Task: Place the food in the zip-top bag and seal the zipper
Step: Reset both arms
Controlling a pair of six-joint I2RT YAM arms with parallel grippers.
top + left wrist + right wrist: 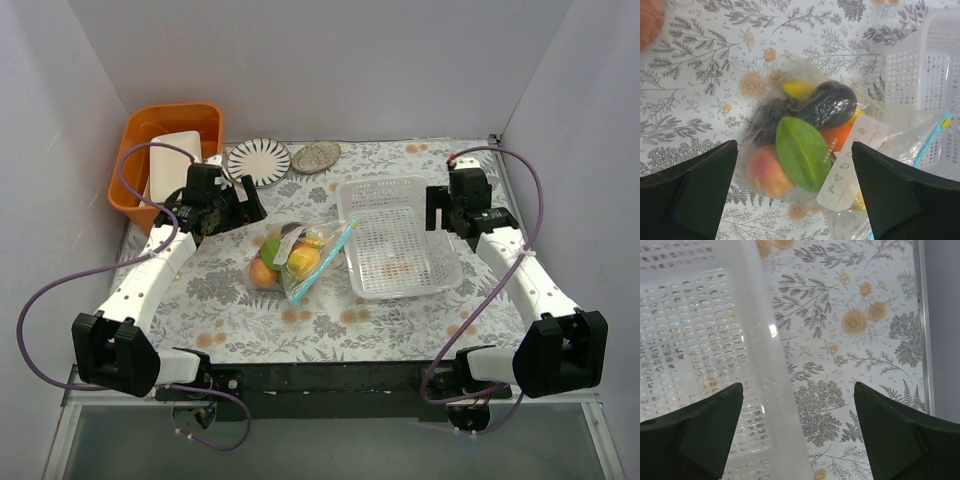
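The zip-top bag lies in the middle of the table with the food inside. The left wrist view shows through the bag a peach, a green mango, a dark plum, black grapes, an orange fruit and a yellow fruit. The light blue zipper runs along the bag's basket-side edge; I cannot tell if it is sealed. My left gripper is open and empty above the bag. My right gripper is open and empty over the basket's right wall.
The white lattice basket sits right of the bag and looks empty. An orange bin holding a white object stands at the back left. Two plates lie at the back. Walls close in on both sides.
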